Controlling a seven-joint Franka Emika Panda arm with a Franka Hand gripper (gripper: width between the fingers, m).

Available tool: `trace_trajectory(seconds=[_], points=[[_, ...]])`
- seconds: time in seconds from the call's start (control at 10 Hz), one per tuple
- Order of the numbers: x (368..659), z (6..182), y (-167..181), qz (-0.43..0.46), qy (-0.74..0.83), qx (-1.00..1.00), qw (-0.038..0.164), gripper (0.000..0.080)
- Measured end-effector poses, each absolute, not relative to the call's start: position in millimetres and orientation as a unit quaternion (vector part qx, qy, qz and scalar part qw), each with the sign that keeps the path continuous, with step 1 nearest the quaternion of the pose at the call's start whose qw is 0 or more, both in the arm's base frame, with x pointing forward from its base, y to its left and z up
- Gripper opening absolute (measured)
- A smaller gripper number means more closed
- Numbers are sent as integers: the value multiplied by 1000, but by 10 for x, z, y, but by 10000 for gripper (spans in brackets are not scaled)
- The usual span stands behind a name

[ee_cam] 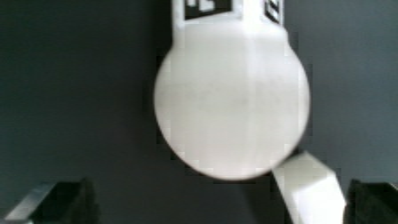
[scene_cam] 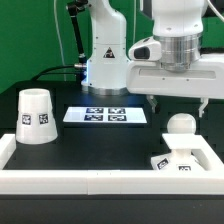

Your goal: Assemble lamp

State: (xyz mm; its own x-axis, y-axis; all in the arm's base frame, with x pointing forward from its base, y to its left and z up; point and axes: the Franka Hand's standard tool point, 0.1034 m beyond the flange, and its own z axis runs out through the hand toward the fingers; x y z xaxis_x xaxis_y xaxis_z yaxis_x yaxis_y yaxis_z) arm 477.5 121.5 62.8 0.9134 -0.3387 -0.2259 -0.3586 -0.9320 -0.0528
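The ball-shaped white bulb [scene_cam: 180, 125] lies on the black table at the exterior view's right, just behind the small square stepped base [scene_cam: 176, 160] with its tags. In the wrist view the bulb [ee_cam: 228, 100] fills the middle, with its tagged neck at the far end. My gripper [scene_cam: 180, 106] hangs just above the bulb, open and empty, with one dark finger on each side. In the wrist view the gripper [ee_cam: 217, 212] shows both fingertips [ee_cam: 63, 205] wide apart. The cup-like tapered shade [scene_cam: 37, 115] stands at the exterior view's left.
The marker board [scene_cam: 105, 115] lies flat at mid-table. A low white wall [scene_cam: 100, 181] runs along the front and up both sides. The arm's white base [scene_cam: 105, 55] stands behind the board. A white edge [ee_cam: 317, 190] shows near one finger in the wrist view.
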Motion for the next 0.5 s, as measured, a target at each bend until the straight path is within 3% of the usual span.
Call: trace_trajectory(seconds=[0.5], points=[[4804, 629, 1133, 252, 157, -953, 66, 699]])
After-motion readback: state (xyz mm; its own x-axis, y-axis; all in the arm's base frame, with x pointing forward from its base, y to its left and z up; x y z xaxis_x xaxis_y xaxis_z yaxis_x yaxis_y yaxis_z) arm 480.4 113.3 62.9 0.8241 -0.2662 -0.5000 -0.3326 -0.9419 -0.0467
